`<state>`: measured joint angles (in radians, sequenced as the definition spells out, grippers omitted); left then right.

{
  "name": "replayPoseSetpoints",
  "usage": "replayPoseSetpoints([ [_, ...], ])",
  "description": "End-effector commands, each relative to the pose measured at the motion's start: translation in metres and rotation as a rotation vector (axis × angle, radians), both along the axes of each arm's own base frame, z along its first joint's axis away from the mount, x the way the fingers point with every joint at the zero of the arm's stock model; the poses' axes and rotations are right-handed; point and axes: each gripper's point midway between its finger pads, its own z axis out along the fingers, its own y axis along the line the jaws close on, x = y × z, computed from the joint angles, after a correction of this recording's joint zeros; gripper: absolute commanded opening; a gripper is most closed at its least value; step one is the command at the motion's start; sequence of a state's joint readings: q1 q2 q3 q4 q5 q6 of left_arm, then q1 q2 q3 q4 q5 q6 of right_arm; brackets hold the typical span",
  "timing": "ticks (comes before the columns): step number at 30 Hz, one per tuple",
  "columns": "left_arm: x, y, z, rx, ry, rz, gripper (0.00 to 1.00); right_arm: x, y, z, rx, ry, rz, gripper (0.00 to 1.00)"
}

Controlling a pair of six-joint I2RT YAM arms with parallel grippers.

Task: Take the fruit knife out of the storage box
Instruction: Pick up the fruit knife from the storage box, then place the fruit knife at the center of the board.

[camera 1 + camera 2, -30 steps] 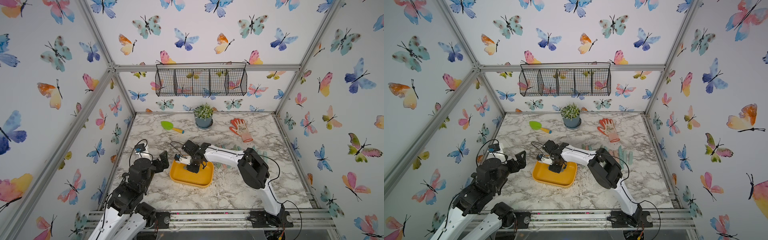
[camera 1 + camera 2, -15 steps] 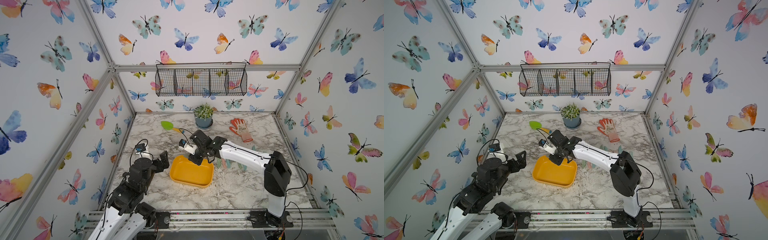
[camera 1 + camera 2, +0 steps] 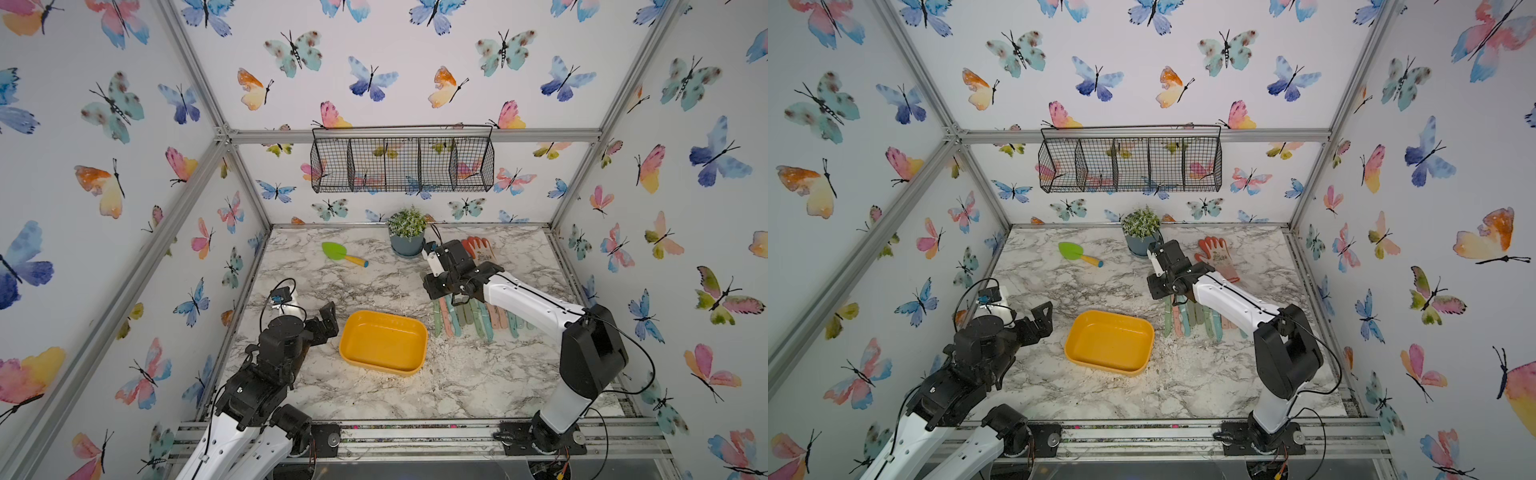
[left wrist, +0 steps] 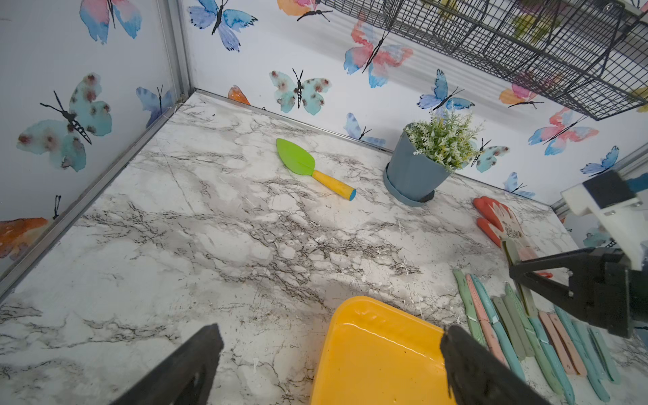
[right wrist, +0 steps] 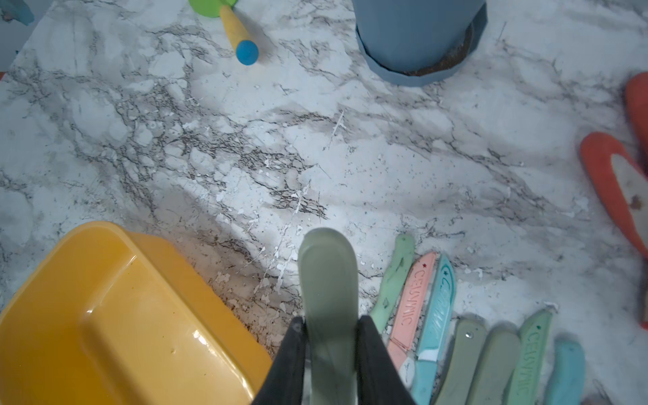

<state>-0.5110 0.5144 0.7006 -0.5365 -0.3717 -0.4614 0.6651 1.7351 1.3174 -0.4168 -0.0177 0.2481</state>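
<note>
Three butterfly-papered walls enclose marble table; right gripper clamps fruit knife, left gripper gapes.

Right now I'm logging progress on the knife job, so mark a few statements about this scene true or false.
1. The storage box is empty. True.
2. The right gripper is open and holds nothing. False: it is shut on a grey-green fruit knife.
3. The left gripper is open. True.
4. The row of knives lies inside the box. False: it lies on the table beside it.
</note>
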Motion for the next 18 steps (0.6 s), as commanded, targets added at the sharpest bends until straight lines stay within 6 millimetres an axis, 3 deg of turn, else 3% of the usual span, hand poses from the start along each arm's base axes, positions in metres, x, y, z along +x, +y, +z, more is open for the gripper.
replayPoseSetpoints([
  [1, 0.0, -0.002, -0.003, -0.002, 0.005, -0.009, 0.98, 0.001, 0.001, -0.025, 0.035, 0.066, -0.065, 0.2],
  [10, 0.0, -0.003, -0.004, 0.001, 0.011, -0.012, 0.98, -0.008, 0.0, -0.078, -0.013, 0.184, -0.073, 0.2],
  [18, 0.001, -0.004, -0.005, 0.002, 0.017, -0.014, 0.98, -0.012, -0.006, -0.104, -0.058, 0.23, -0.09, 0.2],
])
